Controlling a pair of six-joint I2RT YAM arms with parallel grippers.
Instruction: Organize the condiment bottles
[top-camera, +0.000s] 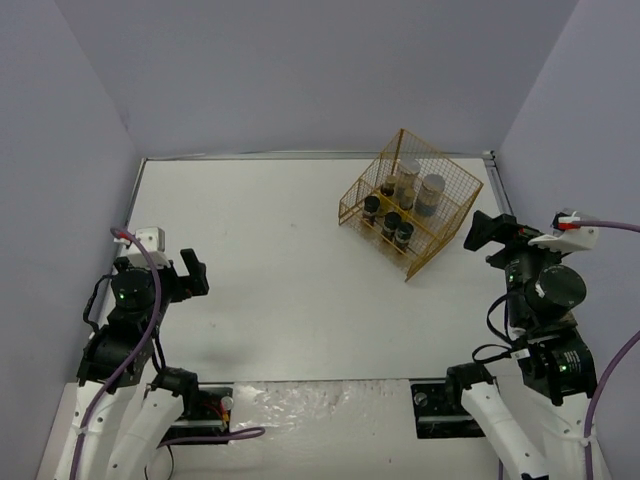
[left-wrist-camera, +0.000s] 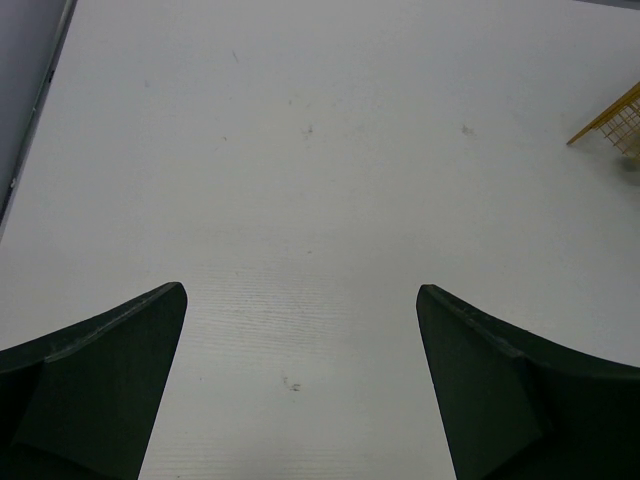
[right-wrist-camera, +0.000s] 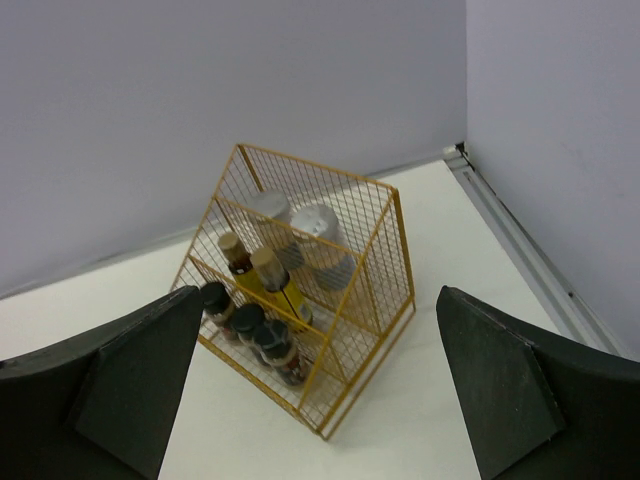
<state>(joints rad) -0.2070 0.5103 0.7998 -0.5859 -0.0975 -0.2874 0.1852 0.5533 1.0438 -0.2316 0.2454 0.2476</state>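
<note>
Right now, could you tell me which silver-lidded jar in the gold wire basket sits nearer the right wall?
The pale silver-lidded jar on the right in the top view; its twin sits farther left.

Left wrist: basket was cut off at the right edge, only one corner showed. Left gripper and right gripper: fingers cropped at the bottom edge. Right wrist: silver-lidded jars were partly hidden behind slim bottles and mesh. Labels were too small to read from the top view.
</note>
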